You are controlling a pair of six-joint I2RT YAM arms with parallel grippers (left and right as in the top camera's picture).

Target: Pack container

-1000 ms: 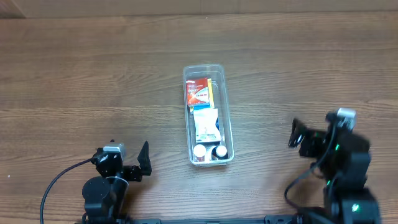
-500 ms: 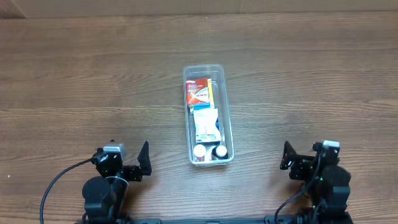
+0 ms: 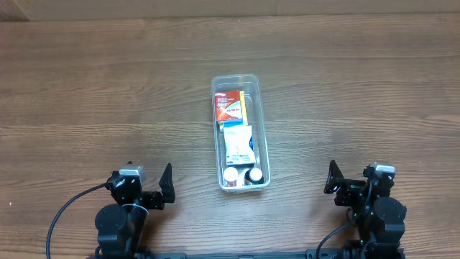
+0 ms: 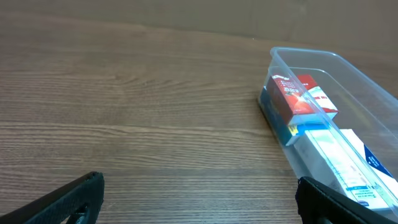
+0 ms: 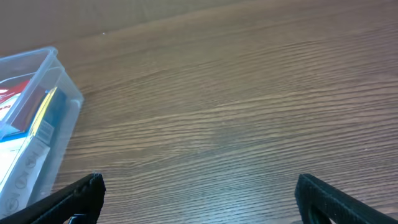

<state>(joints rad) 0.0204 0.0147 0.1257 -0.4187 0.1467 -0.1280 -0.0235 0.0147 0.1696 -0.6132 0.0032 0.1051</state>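
Black right claw: a second ago its arm stood further from the near edge, out on the right. Half a second ago it had dropped back to the near right, and it sits there now with barely a shift. Fingers spread wide, holding nothing.
Left claw: unchanged across all three moments, parked at the near left. Fingers wide apart, nothing between them.
Container: same spot as before, mid-worktop, long side running near to far, between the two arms and well apart from both.
Container's look: clear plastic, long and narrow, rounded corners.
Contents: red-and-white packet towards the far end, white-and-blue packet in the middle, then the left white-capped bottle and right white-capped bottle side by side at the near end.
Overhead view alone: the full outline and both bottles.
Left wrist view alone: the red-and-white packet seen from the side, red top over a blue flank, behind the see-through wall at the frame's right.
Right wrist view alone: one rounded corner at the left edge, with a yellow strip along the packet. Wood grain fills the rest.
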